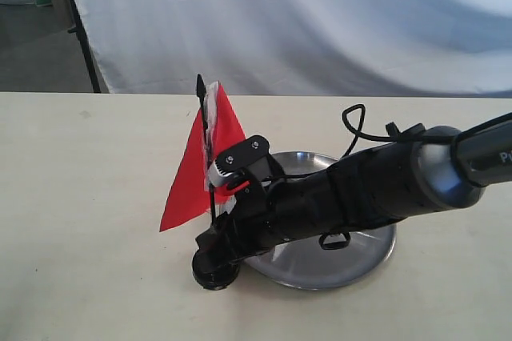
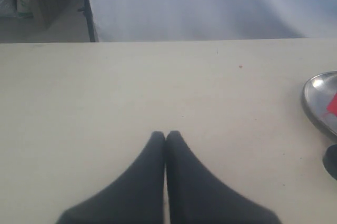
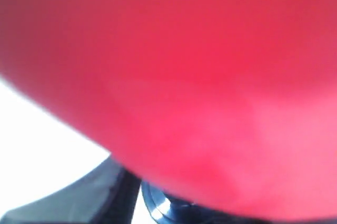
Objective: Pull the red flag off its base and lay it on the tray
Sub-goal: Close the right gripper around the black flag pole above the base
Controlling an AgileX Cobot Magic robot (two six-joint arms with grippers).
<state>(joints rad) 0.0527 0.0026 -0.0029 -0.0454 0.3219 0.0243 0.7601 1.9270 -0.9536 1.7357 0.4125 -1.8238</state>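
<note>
Red flag (image 1: 194, 177) upright, pole seated in base (image 1: 214, 271). Base on table (image 1: 80, 213), touching or just beside tray (image 1: 364, 257) rim. Right gripper (image 1: 221, 240) low at pole just above base, arm lying across tray. Red cloth fills right wrist view: pincer state cannot tell. Left gripper (image 2: 166, 135) pressed together, holding nothing, above table.

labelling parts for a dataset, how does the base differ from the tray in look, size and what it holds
Colour: the base is black; the tray is shiny silver metal.
Size: the base is far smaller than the tray.
Load: the red flag stands upright over the base, while the visible part of the tray holds nothing.
Both are round and sit on the table.
</note>
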